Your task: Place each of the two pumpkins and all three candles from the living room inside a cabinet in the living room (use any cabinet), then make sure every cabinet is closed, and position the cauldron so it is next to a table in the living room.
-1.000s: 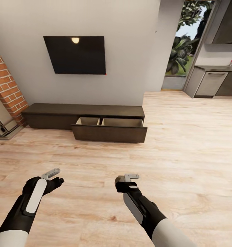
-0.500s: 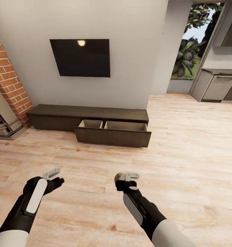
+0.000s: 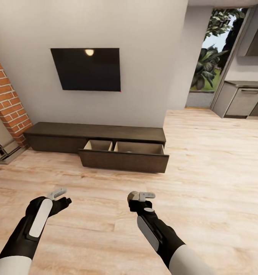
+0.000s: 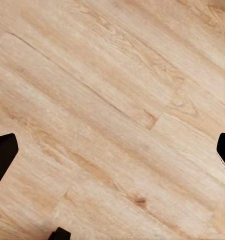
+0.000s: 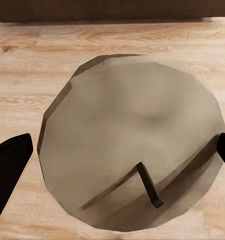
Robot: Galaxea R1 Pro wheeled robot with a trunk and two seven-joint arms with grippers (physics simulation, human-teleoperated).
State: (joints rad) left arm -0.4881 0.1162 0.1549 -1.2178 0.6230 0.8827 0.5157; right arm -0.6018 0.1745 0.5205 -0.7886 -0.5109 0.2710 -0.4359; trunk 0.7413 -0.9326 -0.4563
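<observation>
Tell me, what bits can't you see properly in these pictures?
- Inside the cabinet's open drawer: in the head view its front board hides the bottom, so any contents cannot be told.
- The candle in the right gripper: the right wrist view shows just its top and wick; its sides are hidden.
- Left gripper: the left wrist view's edges cut off all but its fingertips.
- The fireplace: cut by the head view's left edge.

The floor is pale wood plank with visible grain, lightly satin. The cabinet is dark matt wood — beige inside. The candle looks dull, waxy grey.
</observation>
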